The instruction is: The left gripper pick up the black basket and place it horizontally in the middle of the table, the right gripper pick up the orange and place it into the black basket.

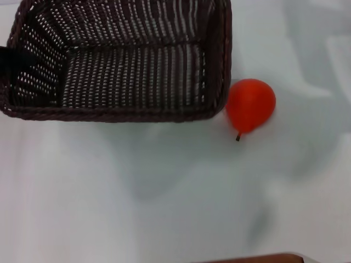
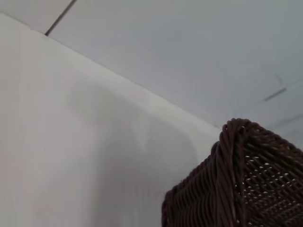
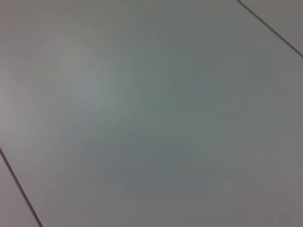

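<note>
Your left gripper (image 1: 6, 60) sits at the basket's (image 1: 126, 71) left rim, toward the far-left corner; its jaws, you can't tell. The orange (image 1: 250, 105) lies just right of the basket. Right gripper's out of sight. Next, probably: shift the basket centre.

No readable text, label or number on the black basket (image 1: 118, 60), seemingly none elsewhere.

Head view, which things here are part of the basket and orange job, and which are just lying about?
Part of the job:
- black basket
- orange, beside the basket, outside it
- left gripper, at the basket's left end
- table

Lying about:
- brown edge, nearest the robot
</note>
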You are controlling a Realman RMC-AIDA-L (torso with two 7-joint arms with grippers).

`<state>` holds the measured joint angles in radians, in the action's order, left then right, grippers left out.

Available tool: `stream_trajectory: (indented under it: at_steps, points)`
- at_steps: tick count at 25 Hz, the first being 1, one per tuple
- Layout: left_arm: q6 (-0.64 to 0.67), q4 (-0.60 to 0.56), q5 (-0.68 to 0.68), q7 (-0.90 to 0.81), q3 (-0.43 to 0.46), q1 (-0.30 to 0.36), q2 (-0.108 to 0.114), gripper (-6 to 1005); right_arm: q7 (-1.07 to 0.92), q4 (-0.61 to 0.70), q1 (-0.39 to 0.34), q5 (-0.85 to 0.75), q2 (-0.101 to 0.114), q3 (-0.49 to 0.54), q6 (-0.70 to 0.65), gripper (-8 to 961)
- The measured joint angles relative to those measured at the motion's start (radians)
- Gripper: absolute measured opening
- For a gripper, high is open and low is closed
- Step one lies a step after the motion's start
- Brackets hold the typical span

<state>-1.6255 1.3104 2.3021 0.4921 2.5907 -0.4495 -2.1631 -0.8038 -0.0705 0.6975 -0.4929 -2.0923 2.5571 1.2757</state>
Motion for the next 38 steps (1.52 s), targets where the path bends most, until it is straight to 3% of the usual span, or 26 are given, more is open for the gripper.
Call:
stream_trajectory:
  at_steps: [17, 30, 36, 38]
  points:
    - [0.163, -0.097, -0.047, 0.001, -0.134, 0.053, -0.007, 148, 0.000, -0.006, -0.001, 0.010, 0.000, 0.000, 0.001, 909]
    - [0.197, -0.108, -0.100, -0.022, -0.148, 0.093, -0.006, 267, -0.001, 0.001, -0.001, 0.010, 0.000, 0.000, 0.001, 907]
    - [0.151, -0.108, -0.107, -0.023, -0.149, 0.107, -0.001, 442, -0.002, 0.002, -0.002, 0.010, 0.000, 0.000, -0.005, 906]
    - [0.131, -0.106, -0.108, -0.023, -0.145, 0.108, -0.001, 441, -0.002, 0.002, -0.002, 0.010, 0.000, 0.000, -0.010, 905]
